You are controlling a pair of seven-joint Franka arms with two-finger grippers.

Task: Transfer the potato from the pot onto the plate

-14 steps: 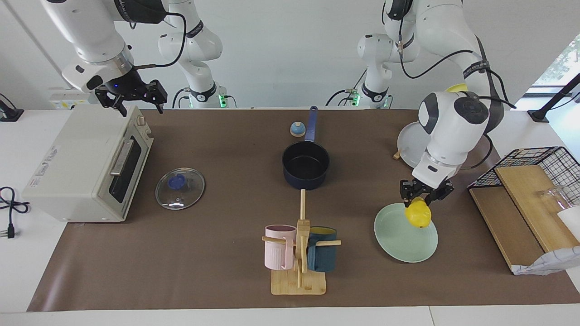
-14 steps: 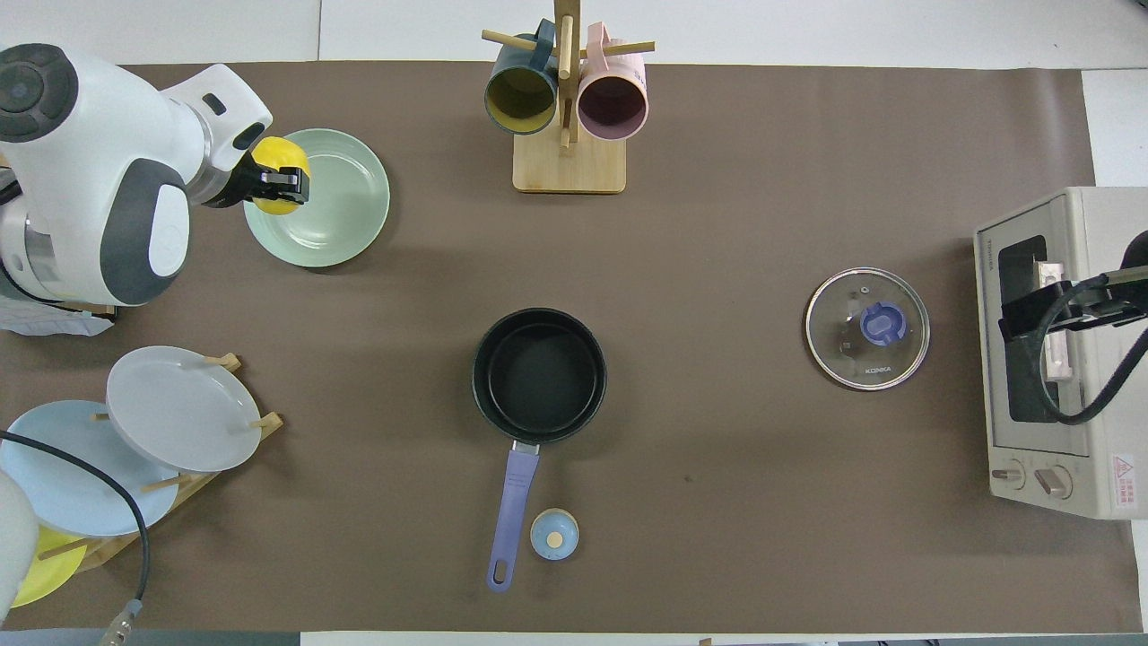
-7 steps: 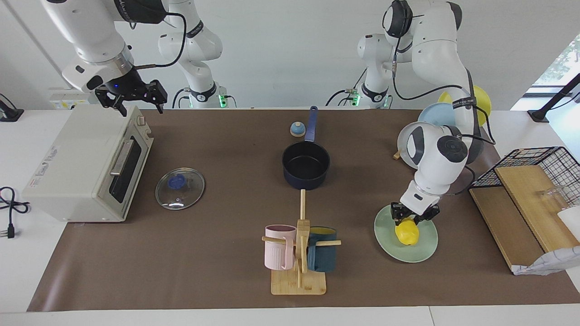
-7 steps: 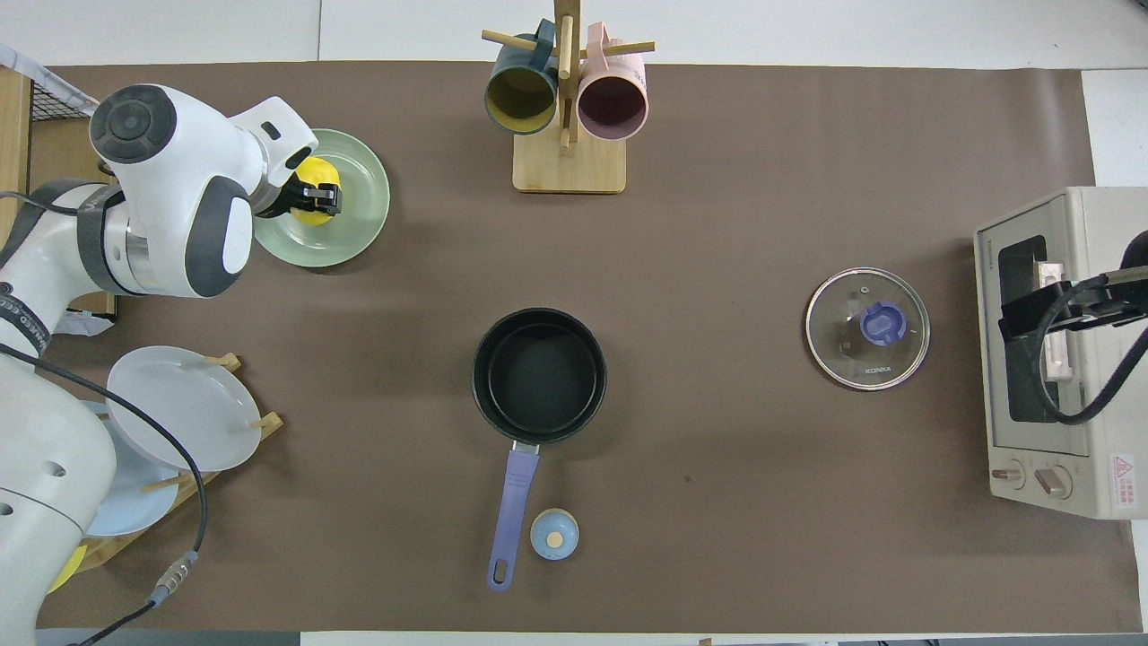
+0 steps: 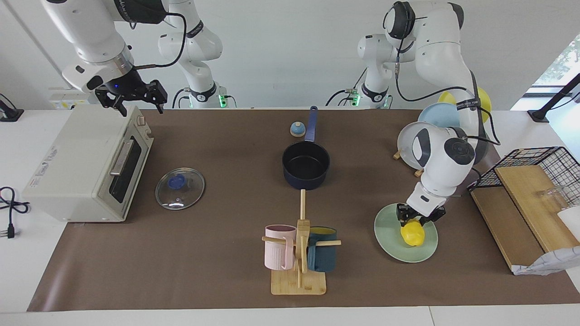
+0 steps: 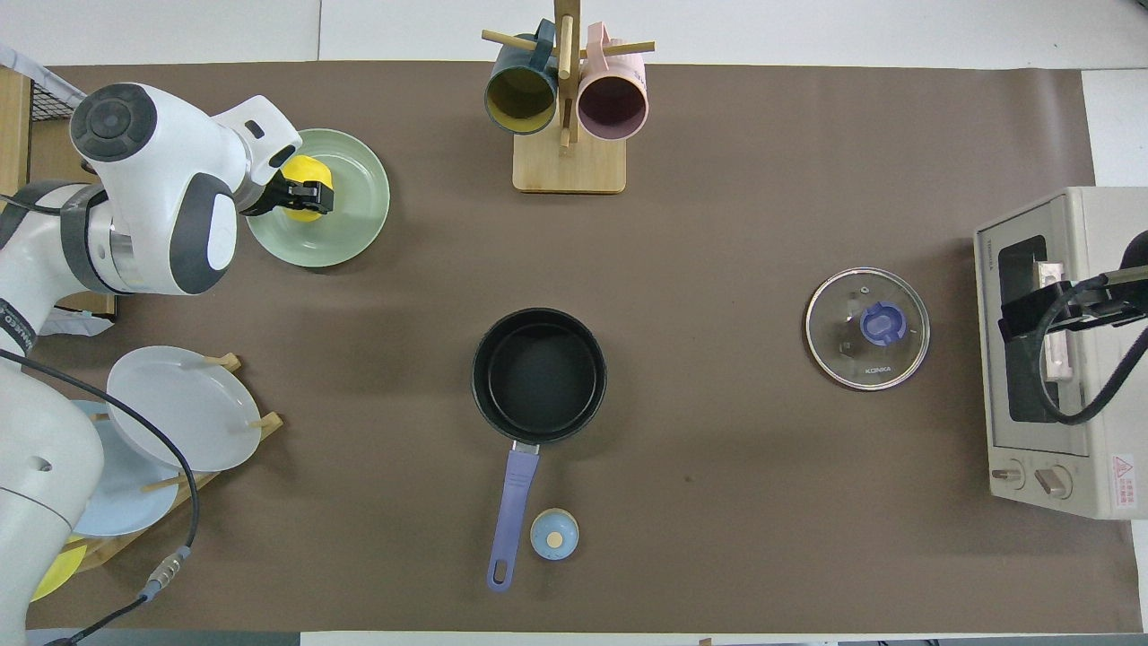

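The pot sits empty near the middle of the worktop, its long handle pointing toward the robots' edge, with a small blue knob just beside the handle. At the right arm's end, the right gripper waits over the toaster oven with its jaws spread and nothing between them; a glass lid lies flat in front of the oven.

Farther from the robots, toward the left arm's end, the potato rests on the plate, slightly off its centre. The left gripper is right at the top of the potato; its jaws look parted around the upper part of it, but whether they grip it or have let go cannot be told. A mug rack stands near the edge farthest from the robots.

The transfer looks nearly done; what remains is a clean release and retreat. The main risk is the smooth, lumpy potato rolling: if a finger drags it as the arm lifts, it could tip over the shallow rim onto the worktop. Lifting before the jaws have fully opened would carry the potato up again. A sideways retreat could also nudge the plate or brush the plate rack close by the arm.
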